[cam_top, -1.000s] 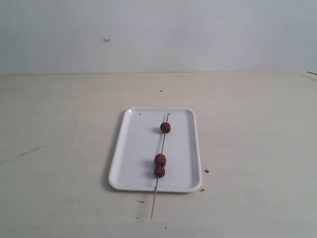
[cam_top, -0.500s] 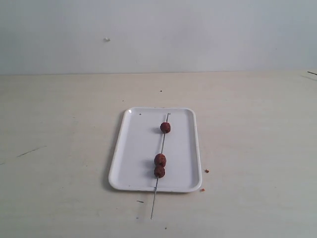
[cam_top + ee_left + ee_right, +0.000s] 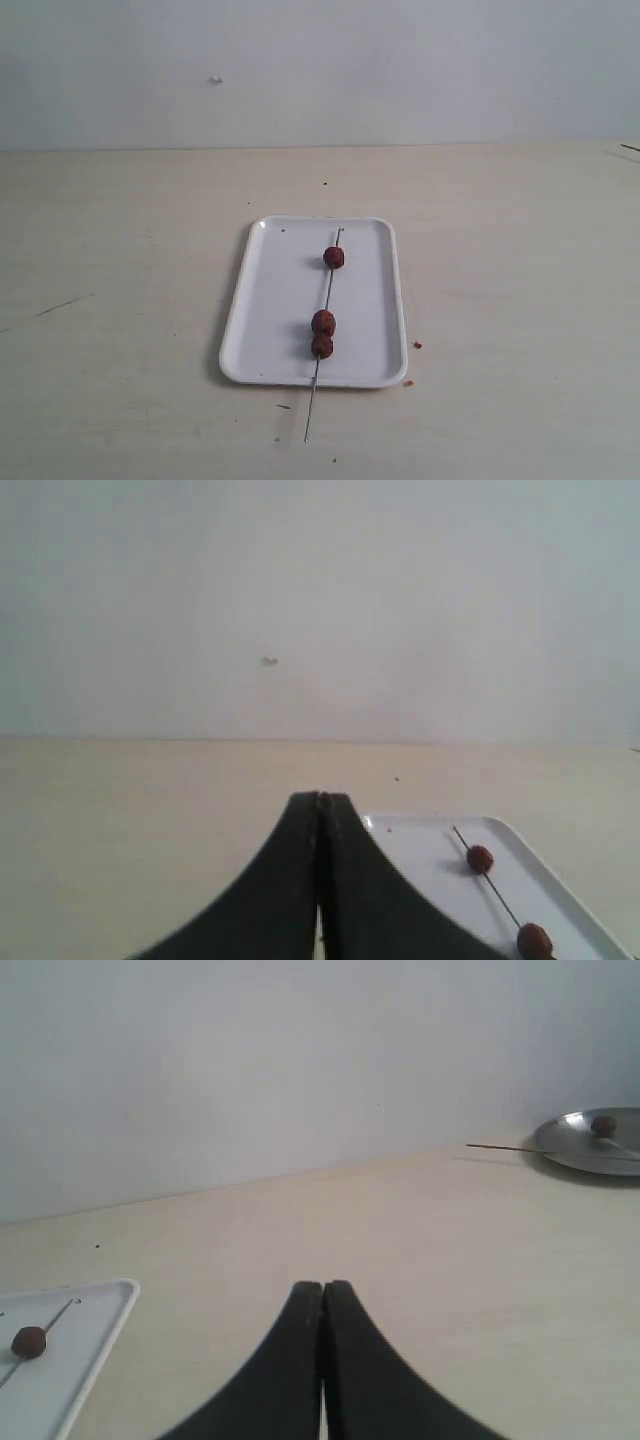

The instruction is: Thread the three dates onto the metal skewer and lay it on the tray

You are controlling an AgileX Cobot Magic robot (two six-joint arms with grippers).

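The white tray lies mid-table with the thin metal skewer resting lengthwise across it, its near end poking past the tray's front rim. Three dark red dates sit threaded on the rod: one near the far end and two touching each other near the front. Neither arm shows in the exterior view. In the left wrist view my left gripper is shut and empty, beside the tray with a date on the skewer. My right gripper is shut and empty, away from the tray.
Small brown crumbs lie on the table by the tray's right front corner. A round metal plate holding a dark lump and another thin rod stands far off in the right wrist view. A pale wall backs the table.
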